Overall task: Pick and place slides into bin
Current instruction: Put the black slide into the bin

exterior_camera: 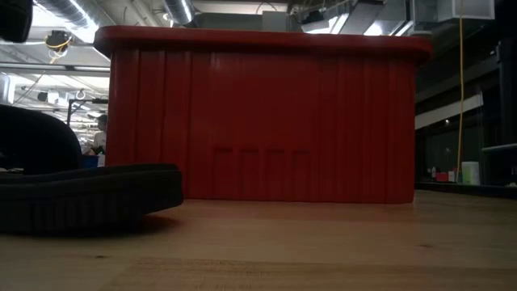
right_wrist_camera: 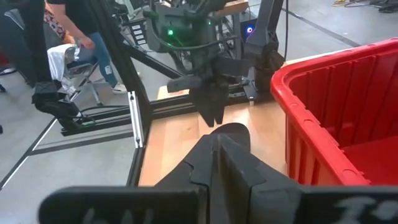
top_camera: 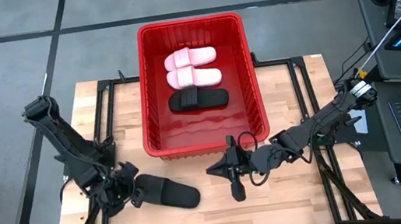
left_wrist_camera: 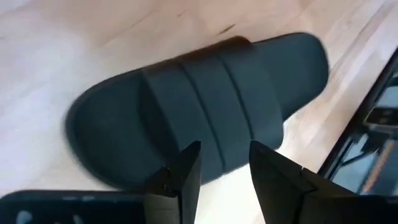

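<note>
Left gripper (left_wrist_camera: 224, 168) hung with fingers apart over the last black slide (top_camera: 166, 193), which lay on the table (top_camera: 292, 201) near the bin (top_camera: 164, 144). Three slides already inside. Right gripper (top_camera: 236, 189) waited, fingers together.

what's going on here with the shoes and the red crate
A two-armed robot is loading slides into the red bin. Two pink slides and one black slide already lie inside. The last black slide sits on the wooden table in front of the bin, and the left tool is at its end with fingers open, not gripping it. The right tool waits shut and empty near the bin's front wall.
</note>
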You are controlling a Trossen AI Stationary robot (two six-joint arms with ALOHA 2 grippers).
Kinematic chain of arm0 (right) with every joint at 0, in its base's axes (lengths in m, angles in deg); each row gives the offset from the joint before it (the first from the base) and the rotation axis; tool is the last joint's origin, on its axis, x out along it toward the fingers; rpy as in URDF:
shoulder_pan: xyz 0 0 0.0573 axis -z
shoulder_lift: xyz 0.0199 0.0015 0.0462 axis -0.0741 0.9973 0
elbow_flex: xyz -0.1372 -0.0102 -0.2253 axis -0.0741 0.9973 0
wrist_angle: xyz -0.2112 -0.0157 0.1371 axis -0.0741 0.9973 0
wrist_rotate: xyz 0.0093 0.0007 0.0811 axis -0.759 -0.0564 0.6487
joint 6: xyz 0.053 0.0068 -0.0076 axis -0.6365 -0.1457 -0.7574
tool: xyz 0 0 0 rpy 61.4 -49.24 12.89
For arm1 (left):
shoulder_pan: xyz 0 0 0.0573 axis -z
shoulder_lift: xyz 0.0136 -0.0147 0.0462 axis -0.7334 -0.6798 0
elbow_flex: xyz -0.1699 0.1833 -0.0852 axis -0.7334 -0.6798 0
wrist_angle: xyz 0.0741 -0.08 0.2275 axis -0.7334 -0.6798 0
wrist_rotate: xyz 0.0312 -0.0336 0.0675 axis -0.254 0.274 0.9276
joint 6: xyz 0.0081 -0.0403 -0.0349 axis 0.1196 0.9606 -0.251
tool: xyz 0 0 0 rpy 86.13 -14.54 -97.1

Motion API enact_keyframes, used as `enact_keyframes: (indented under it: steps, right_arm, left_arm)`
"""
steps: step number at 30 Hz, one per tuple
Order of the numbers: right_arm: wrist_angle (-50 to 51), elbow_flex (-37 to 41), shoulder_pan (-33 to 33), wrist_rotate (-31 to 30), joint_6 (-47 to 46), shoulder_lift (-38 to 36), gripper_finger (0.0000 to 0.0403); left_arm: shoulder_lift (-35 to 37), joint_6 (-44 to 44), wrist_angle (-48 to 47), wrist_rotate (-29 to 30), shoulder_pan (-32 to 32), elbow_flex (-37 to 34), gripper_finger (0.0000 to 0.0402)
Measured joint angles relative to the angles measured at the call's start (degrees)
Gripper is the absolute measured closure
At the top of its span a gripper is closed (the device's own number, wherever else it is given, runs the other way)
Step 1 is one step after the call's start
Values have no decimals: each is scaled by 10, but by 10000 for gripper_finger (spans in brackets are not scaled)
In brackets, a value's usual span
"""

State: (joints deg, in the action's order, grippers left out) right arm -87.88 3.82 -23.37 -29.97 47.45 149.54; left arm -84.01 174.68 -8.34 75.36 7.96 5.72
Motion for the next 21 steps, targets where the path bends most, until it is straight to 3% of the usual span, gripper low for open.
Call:
enact_keyframes:
  steps: [7, 21]
  right_arm:
    - [0, 0, -8, 0, -2, 0, 375]
    - [-7, 0, -41, 0, -4, 0, 375]
  left_arm:
    - [0, 6, 105, 4, 0, -62, 271]
    - [0, 0, 83, -7, 0, -71, 270]
